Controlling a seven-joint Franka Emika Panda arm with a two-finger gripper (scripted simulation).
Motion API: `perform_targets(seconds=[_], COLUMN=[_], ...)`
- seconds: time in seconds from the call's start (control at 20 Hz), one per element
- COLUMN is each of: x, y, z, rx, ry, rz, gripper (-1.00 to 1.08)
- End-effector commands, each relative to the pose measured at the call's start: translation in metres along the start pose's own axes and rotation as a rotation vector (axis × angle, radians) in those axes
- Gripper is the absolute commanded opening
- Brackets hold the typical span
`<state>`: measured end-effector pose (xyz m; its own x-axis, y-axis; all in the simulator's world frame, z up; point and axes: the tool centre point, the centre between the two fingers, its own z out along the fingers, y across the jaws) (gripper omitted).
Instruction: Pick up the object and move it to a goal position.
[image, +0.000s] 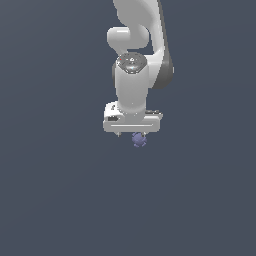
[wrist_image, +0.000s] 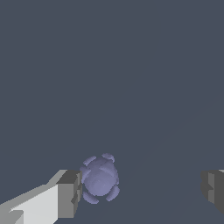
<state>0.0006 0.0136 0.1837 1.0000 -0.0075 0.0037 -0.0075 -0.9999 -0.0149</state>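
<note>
The object is a small bluish-purple lump, roundish, with knobbly bumps around its outline. It lies on the plain dark grey table. In the wrist view it sits between the two fingers of the hand, just beside one finger and well apart from the other. Whether the near finger touches it cannot be determined from this view. The fingers stand wide apart, so the hand is open and grips nothing.

The exterior view shows what the wrist view cannot: the white arm reaches down from the upper edge of the picture, and the broad white hand hangs directly over the object. From this side only part of the lump shows below the hand body, and only the tips of the fingers are distinguishable. The lump is far narrower than the hand. Both views show the finger gap and the off-centre position of the object within it.
</note>
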Motion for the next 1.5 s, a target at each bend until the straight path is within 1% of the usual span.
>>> perform_targets(seconds=[0.0, 0.15, 0.45, 0.75, 1.1, 1.45], x=[0.000, -0.002, -0.009, -0.010, -0.019, -0.041], y=[0.000, 0.003, 0.018, 0.017, 0.007, -0.015], z=[0.000, 0.001, 0.007, 0.008, 0.024, 0.056], rx=[0.000, 0.001, 0.006, 0.006, 0.000, -0.009], ry=[0.000, -0.006, -0.035, -0.034, -0.029, -0.019], rz=[0.000, 0.011, 0.064, 0.060, 0.013, -0.092], gripper=[1.00, 1.00, 1.00, 1.00, 1.00, 1.00])
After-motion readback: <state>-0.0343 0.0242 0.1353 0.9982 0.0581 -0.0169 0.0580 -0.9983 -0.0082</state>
